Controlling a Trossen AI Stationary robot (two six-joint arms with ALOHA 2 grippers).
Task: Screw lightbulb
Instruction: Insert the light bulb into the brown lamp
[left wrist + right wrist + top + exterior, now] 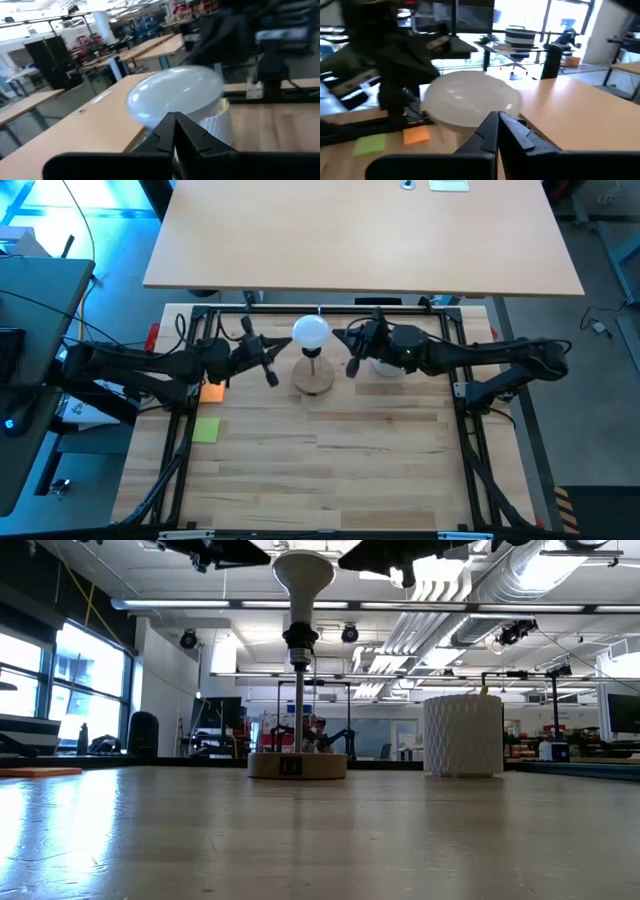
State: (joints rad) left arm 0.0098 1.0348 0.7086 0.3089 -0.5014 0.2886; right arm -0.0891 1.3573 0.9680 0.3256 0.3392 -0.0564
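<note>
High view first: nearest the camera's near edge the bare wooden table (330,470) carries a green note (206,430) and an orange note (212,392) on its left side. Farther in, at mid-table, the round wooden base (313,378) holds a black-topped stem, and the lightbulb (311,333) sits on top of it, globe up, neck down in the socket. The left gripper (272,376) hangs just left of the bulb with its fingers pressed together, holding nothing; the right gripper (351,366) hangs just right of it, likewise pinched closed and empty. Neither touches the globe. Just right of the base stands the white latticed cup (462,734).

The bulb looks light, smooth and probably slippery, with a thin shell that may crack under a hard squeeze. The best hold is likely across the widest part of the globe, with gentle pressure, jaws opened well first, turning about the stem's upright axis. The neck is hidden in the socket and offers no grip.
</note>
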